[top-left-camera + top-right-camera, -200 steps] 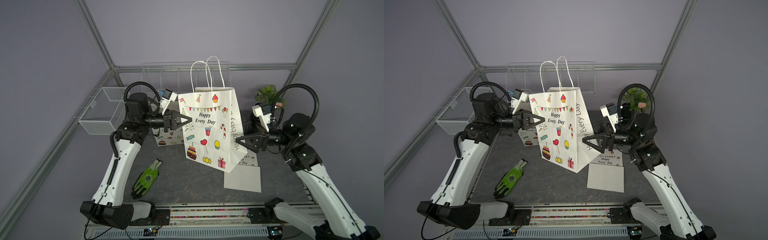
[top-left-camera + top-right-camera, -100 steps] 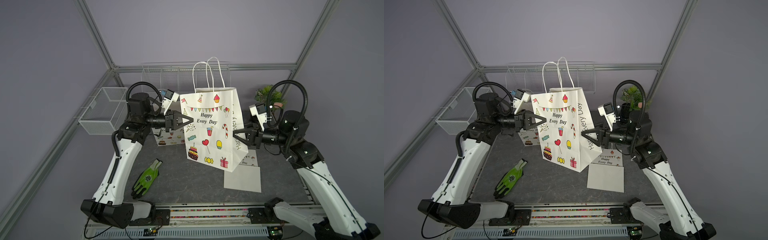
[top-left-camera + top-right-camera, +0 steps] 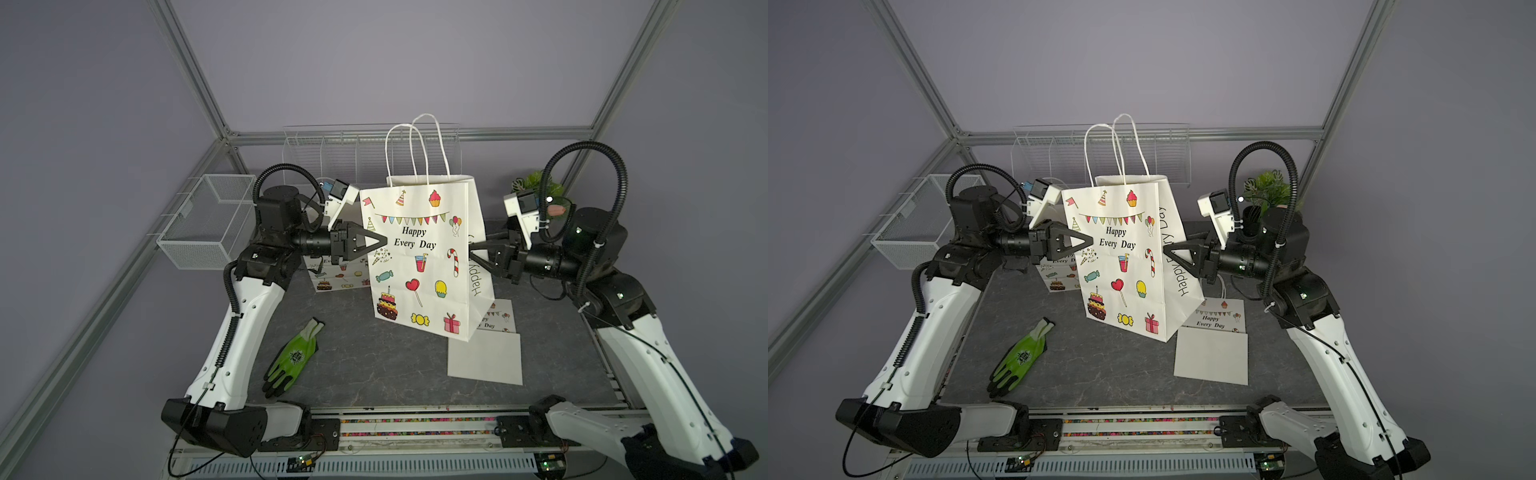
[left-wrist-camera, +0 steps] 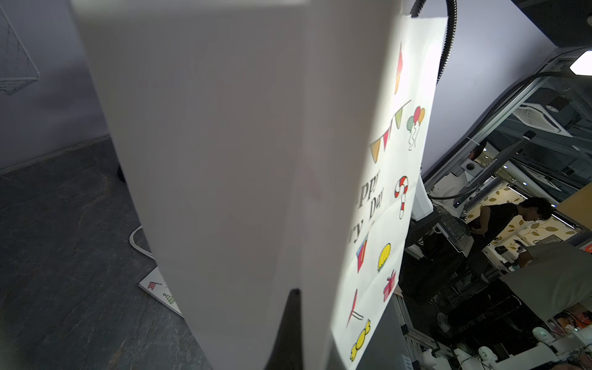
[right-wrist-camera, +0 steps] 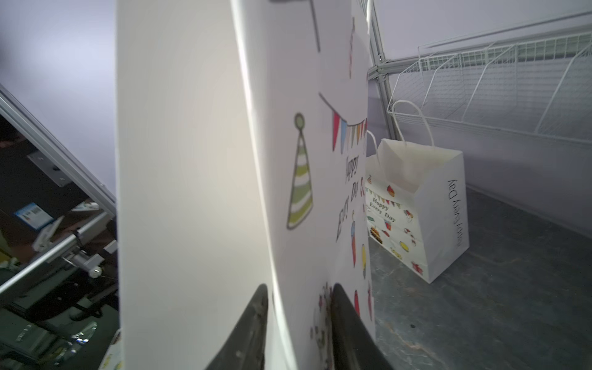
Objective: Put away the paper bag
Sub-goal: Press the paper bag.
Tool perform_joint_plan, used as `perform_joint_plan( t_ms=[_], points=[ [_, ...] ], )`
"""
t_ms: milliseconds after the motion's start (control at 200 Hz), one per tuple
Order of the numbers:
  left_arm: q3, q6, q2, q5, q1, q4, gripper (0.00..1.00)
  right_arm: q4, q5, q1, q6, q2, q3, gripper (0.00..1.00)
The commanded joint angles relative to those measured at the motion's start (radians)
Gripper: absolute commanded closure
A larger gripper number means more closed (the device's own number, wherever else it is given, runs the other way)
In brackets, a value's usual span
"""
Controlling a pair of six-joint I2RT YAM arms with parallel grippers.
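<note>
Above the dark grey counter (image 3: 374, 365) hangs the tall white paper bag with party pictures (image 3: 419, 257). It may crumple or rip if the arms pull unevenly. Both arms bend up and point sideways at it. The left pincer (image 3: 380, 240) is pinched tight on its side; the right pincer (image 5: 299, 288) is slightly open around the other edge.

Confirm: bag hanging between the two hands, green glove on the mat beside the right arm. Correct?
Wrong on one point: the green glove lies beside the left arm, not the right; both top views show it. The bag does hang between the left hand and the right hand.
</note>
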Motion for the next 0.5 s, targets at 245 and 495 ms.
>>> perform_joint_plan(
  t_ms=[245,495],
  points=[
    [0.038,0.019,0.009,0.015,-0.006,-0.010,1.00,-0.068,0.045,0.010,-0.061,0.005,-0.003,0.78],
    [0.050,0.020,-0.005,0.032,-0.006,-0.016,1.00,-0.168,0.135,0.005,-0.103,-0.114,-0.071,0.02]
  ],
)
